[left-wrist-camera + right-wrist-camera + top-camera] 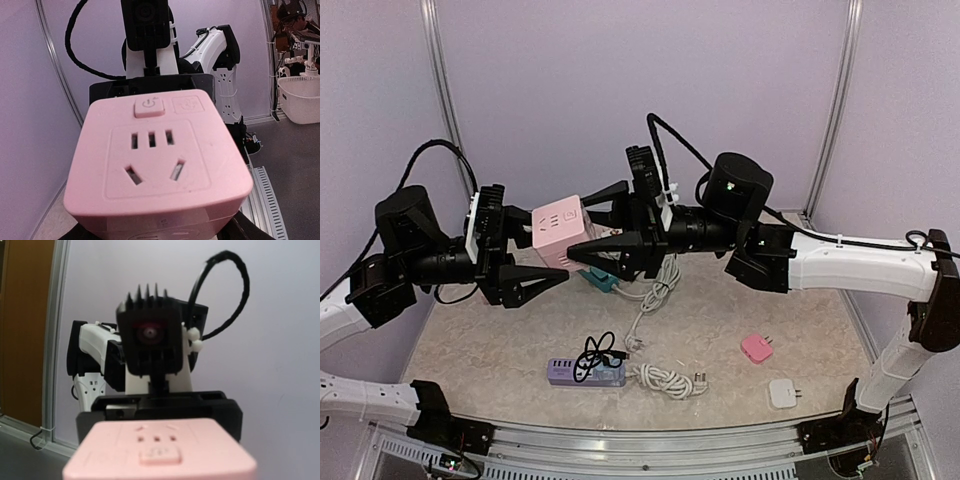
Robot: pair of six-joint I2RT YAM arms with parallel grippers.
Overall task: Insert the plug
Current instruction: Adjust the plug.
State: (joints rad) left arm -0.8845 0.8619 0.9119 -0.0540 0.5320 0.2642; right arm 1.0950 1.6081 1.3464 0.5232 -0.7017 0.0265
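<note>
Pink socket cube [558,230] is up in the air at mid-scene, between the two arms and well above the bench [500,340].

Right claw [578,228]: fingers pinch the cube from its right side, one on the back face, one on the front.

Left claw [548,250]: fingers stand apart, flanking the cube's left side. Cannot tell whether they press on it. In the left wrist view the cube's socket face, with its slots and a power button, fills the frame.

On the bench:
- purple power strip [585,373] with a black cable [600,352] coiled on it
- bundled white cord [665,380] just right of the strip
- pink adapter [757,348]
- white adapter [782,392] near the pink one

A teal item [600,281] lies under the claws.
</note>
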